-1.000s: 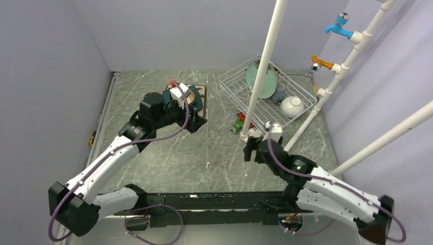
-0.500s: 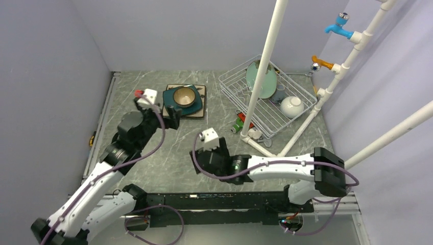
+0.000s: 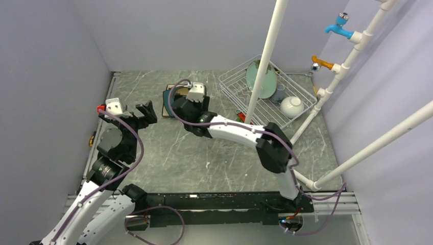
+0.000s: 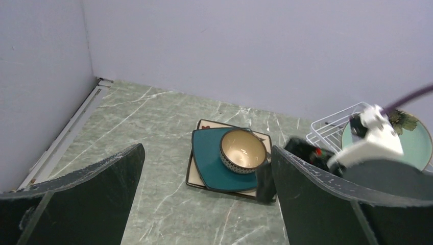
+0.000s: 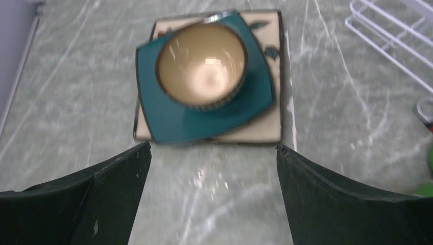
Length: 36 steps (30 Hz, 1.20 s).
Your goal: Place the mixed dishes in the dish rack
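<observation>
A brown glazed bowl (image 5: 201, 64) sits on a teal square plate (image 5: 168, 117), stacked on a cream square plate with flowers (image 5: 265, 130). My right gripper (image 5: 213, 153) is open and empty just in front of this stack; seen from above (image 3: 179, 106), it hides most of the stack. My left gripper (image 3: 145, 109) is open and empty to the left of the stack, facing the brown bowl (image 4: 243, 149). The white wire dish rack (image 3: 301, 94) holds a mint-green plate (image 3: 260, 79), a small mug (image 3: 279, 93) and a white bowl (image 3: 291, 106).
A white pipe frame (image 3: 265, 61) stands in front of the rack, with blue (image 3: 338, 25) and orange (image 3: 321, 64) taps at the right. Small red and green items (image 3: 240, 119) lie by the rack's near corner. Walls close the left and back.
My left arm has pulled back to the left, away from the stack. My right arm has swung from the near right across the table to the stack.
</observation>
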### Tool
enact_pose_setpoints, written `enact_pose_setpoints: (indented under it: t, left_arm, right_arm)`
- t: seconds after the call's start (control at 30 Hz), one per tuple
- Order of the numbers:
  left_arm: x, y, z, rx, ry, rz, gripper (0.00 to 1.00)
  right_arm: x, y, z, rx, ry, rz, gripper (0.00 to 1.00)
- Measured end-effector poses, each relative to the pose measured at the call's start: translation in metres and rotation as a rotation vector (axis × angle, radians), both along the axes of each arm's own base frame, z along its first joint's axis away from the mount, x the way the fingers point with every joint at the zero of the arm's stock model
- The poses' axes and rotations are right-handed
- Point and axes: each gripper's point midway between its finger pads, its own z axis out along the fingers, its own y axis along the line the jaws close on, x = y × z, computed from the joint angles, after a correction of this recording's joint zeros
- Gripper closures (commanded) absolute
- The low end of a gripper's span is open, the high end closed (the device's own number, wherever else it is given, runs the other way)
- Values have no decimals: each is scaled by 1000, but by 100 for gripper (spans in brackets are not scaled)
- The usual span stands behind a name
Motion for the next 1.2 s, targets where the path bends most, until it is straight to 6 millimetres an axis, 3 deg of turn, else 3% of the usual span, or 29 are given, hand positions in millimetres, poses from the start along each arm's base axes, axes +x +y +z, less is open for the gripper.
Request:
enact_pose_setpoints:
  t: [0.13,0.27,0.4,0.5,0.67,0.73,0.83,1.0,1.07,1.2]
  left_arm:
    - [7,-3,-8,17,29,2,1]
    - [13,-7,-16,33,58,-10,1]
    - [16,-7,-19,33,69,-24,1]
    - [18,-5,-19,18,67,-29,1]
    - [24,-3,-22,-3,78,-42,1]
    - [28,-4,-26,-8,94,-50,1]
    - [33,-10,-34,0,119,-72,1]
    - [38,-16,-42,11,148,-99,0]
    - [38,-17,-41,11,146,-105,1]
    - [39,-20,-36,10,142,-116,1]
  right_arm:
    - [50,11,-2,4,-28,-70,8]
    - [97,1,-12,-4,-26,-118,12]
    - [126,-17,-38,-32,18,-131,27]
    - [140,-26,-65,-72,62,-104,30]
    - [146,-21,-103,-161,108,-34,34]
    - [142,-18,-111,-187,120,-9,40]
    - [139,-14,-112,-204,121,12,52]
    - [136,-8,-113,-213,125,48,84]
    - [139,-2,-103,-184,105,54,98]
    - [141,5,-90,-182,86,85,100]
